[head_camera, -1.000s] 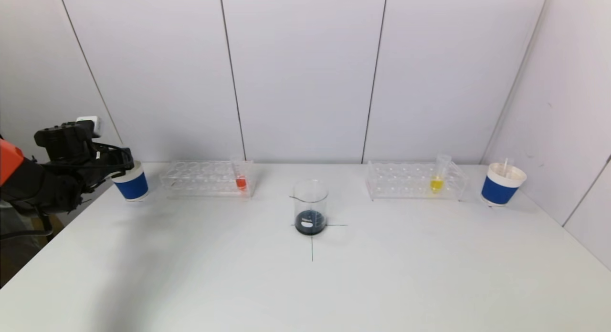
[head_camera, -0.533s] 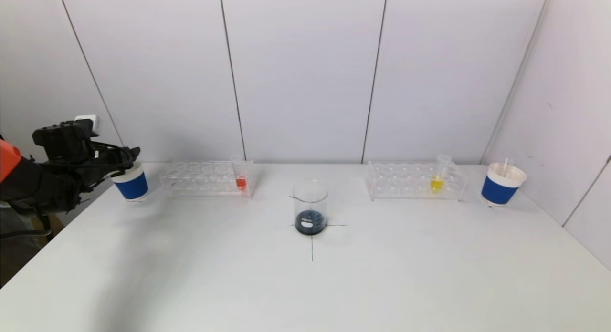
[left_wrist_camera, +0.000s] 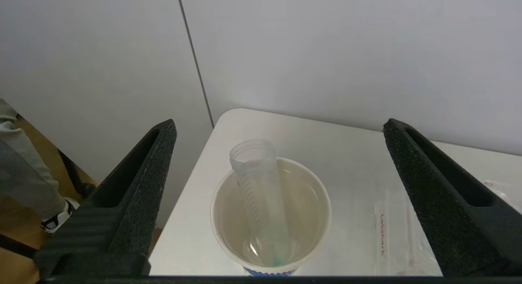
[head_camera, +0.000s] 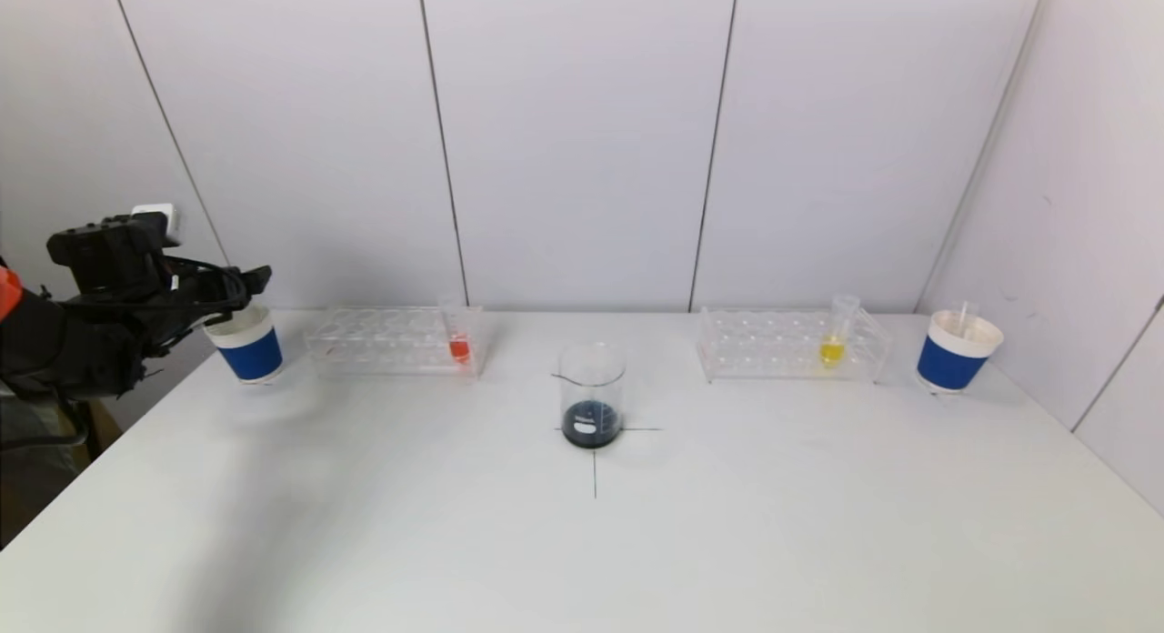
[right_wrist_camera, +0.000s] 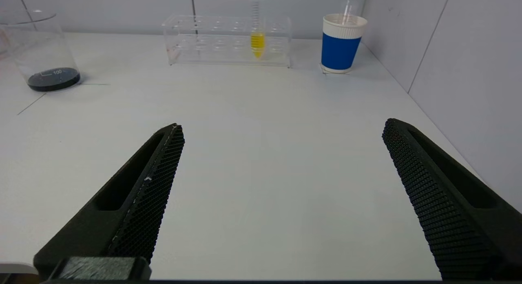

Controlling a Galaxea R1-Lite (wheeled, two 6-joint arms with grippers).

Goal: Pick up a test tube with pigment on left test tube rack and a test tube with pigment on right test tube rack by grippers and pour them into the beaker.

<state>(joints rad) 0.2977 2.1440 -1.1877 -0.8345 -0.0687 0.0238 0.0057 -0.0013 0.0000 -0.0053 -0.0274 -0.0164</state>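
Observation:
The left rack [head_camera: 393,340] holds a test tube with red pigment [head_camera: 458,346]. The right rack [head_camera: 789,344] holds a test tube with yellow pigment [head_camera: 831,349], also in the right wrist view [right_wrist_camera: 257,43]. The beaker [head_camera: 591,395] with dark liquid stands at the table's middle; it also shows in the right wrist view [right_wrist_camera: 40,51]. My left gripper [head_camera: 245,287] is open and empty above the left blue cup [head_camera: 245,344], where an emptied tube [left_wrist_camera: 261,202] leans. My right gripper [right_wrist_camera: 281,131] is open and empty, well above the near table, out of the head view.
A second blue cup [head_camera: 957,351] with an emptied tube stands at the far right, beside the right wall. The table's left edge [head_camera: 109,442] lies just below my left arm. A black cross mark [head_camera: 595,460] is under the beaker.
My left gripper has risen a little above the left blue cup and drawn slightly back to the left. Nothing else has moved.

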